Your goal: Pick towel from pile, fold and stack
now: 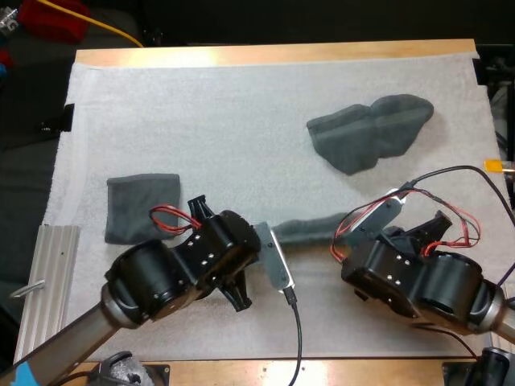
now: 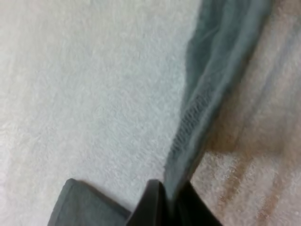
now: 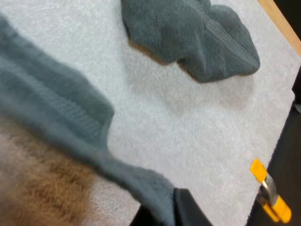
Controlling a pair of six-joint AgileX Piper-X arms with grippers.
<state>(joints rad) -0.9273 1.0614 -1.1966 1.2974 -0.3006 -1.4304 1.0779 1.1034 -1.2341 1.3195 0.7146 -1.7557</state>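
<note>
Two robot arms hold a dark grey-green stretched towel between them above the near half of the white mat that covers the wooden counter. The left tool is clenched on one end of the cloth. Its black fingers press the hem from both sides, and the fabric runs away from them in a narrow, taut band. The right tool grips the opposite end in the same manner, with the cloth bunched between its fingers. Seen from above, the stretched towel forms a slim, slightly sagging strip from the left arm's wrist across to the right arm's, roughly parallel to the counter's near edge. In both wrist views it casts a shadow on the mat beneath it.

A crumpled towel of the same colour lies in a loose heap on the far right part of the mat, well apart from the strip and beyond the right arm. A folded towel rests flat near the mat's left edge, just beside the left arm and apart from the other two cloths.
</note>
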